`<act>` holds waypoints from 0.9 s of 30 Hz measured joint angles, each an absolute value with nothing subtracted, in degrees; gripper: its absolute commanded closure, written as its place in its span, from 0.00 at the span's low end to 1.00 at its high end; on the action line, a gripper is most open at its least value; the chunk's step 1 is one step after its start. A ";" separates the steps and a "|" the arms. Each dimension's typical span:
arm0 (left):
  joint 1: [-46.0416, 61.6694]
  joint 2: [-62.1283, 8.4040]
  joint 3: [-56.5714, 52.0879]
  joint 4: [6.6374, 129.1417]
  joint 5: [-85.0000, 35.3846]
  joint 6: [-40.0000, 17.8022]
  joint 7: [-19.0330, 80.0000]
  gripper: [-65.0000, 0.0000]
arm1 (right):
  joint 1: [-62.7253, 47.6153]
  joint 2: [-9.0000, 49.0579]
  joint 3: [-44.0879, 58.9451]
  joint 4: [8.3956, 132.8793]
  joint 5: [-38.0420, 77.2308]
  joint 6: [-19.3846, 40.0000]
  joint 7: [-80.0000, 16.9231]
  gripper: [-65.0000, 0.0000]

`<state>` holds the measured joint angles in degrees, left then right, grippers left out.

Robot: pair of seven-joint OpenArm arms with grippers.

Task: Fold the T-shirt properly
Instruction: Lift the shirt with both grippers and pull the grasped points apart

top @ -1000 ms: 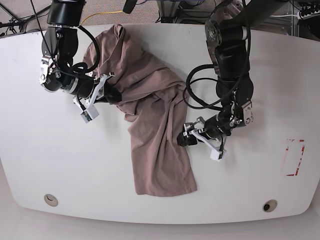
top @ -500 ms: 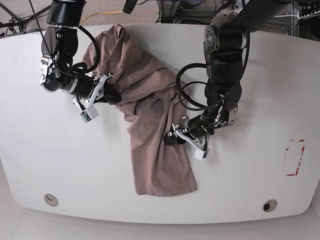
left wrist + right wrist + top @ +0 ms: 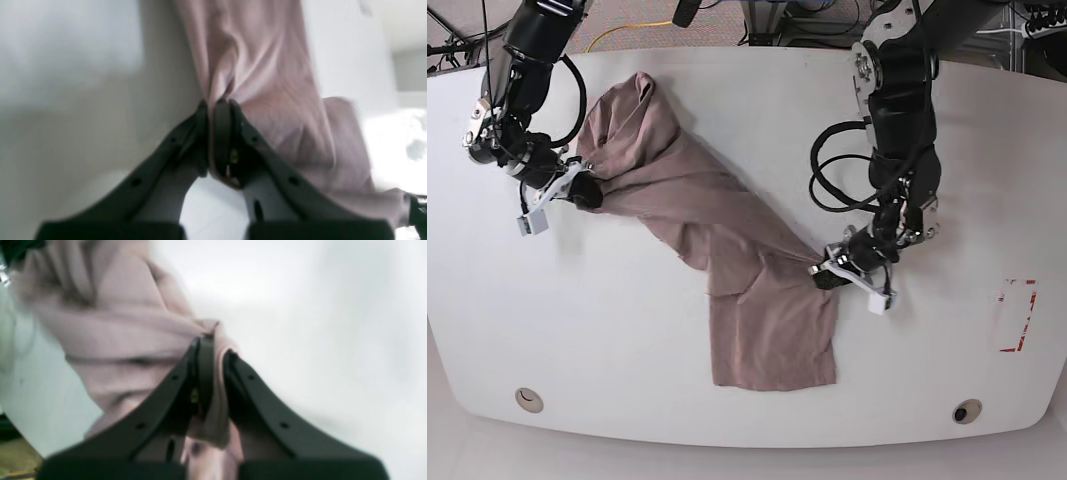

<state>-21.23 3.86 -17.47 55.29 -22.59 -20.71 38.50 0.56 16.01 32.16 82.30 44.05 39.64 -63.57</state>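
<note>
- Left gripper is clamped on the T-shirt; right gripper is pinching its opposite edge.
- The shirt lies stretched between them, crumpled; no fold made yet.

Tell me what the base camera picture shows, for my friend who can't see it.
Two black robot arms stretch a pink-brown T-shirt across a white table. The right gripper pinches one side, the left gripper the other.
</note>
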 measured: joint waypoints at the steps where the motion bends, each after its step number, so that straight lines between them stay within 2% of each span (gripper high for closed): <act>1: -20.49 3.09 -17.82 57.32 -22.46 -20.78 40.12 1.00 | 1.17 16.45 32.40 81.32 44.18 39.64 -63.72 1.00; 9: -12.78 0.34 -17.74 78.00 -23.68 -21.85 48.23 1.00 | 7.01 17.19 32.03 79.11 44.82 39.90 -64.40 1.00; 15: -8.80 0.27 -22.28 91.92 -23.40 -21.82 53.84 1.00 | 13.52 17.10 24.84 78.96 44.53 39.94 -64.62 1.00; 21: -14.22 -1.13 -23.68 98.45 -23.00 -21.80 57.10 1.00 | 21.37 17.32 21.04 79.02 44.99 40.05 -64.53 1.00; 27: -24.23 -5.34 -23.66 98.00 -23.86 -21.96 56.99 1.00 | 30.68 19.20 17.82 74.28 45.69 40.40 -64.25 1.00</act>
<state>-24.23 -5.34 -23.66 98.00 -23.86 -21.96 56.99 30.68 19.20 17.82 74.28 45.69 40.40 -64.25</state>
